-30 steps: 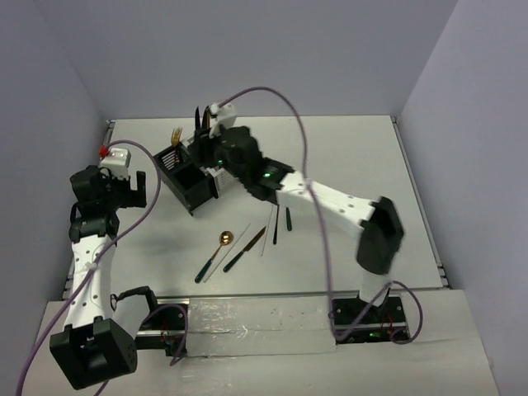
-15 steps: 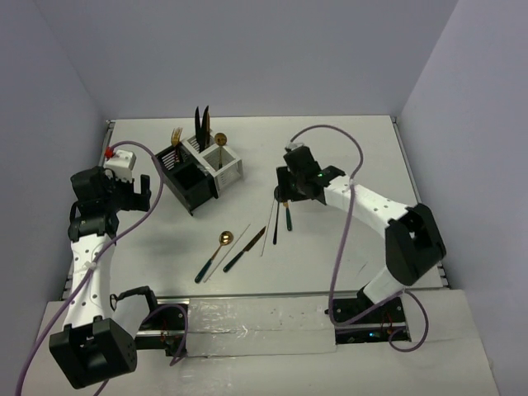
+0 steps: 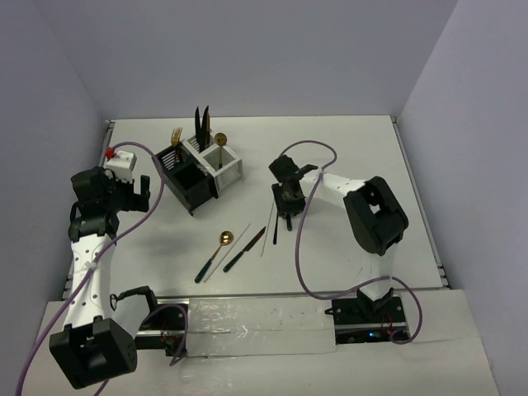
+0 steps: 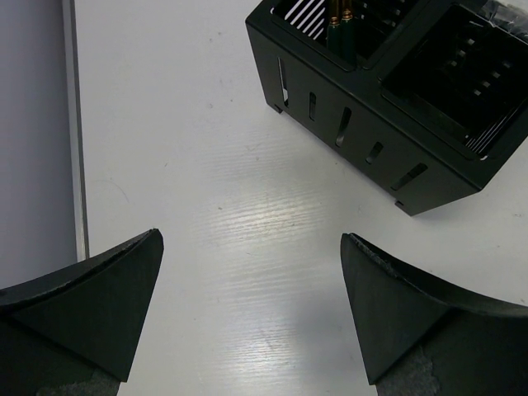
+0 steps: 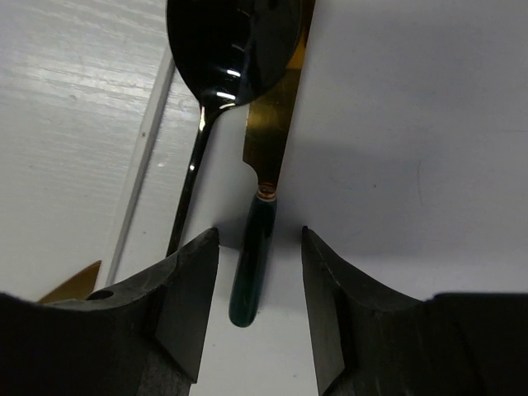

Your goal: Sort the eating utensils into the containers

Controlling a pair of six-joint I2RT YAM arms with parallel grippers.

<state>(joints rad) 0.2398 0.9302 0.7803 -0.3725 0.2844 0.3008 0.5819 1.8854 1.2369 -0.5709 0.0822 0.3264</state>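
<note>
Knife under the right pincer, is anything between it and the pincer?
Nothing visible. The right pincer straddles the knife handle with its jaws open; a black spoon lies just outside one finger, not between.

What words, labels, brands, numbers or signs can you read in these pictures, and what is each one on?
None: no readable text shows in any view. The black caddy, the white caddy, the green-handled knife and the black spoon carry no lettering.
</note>
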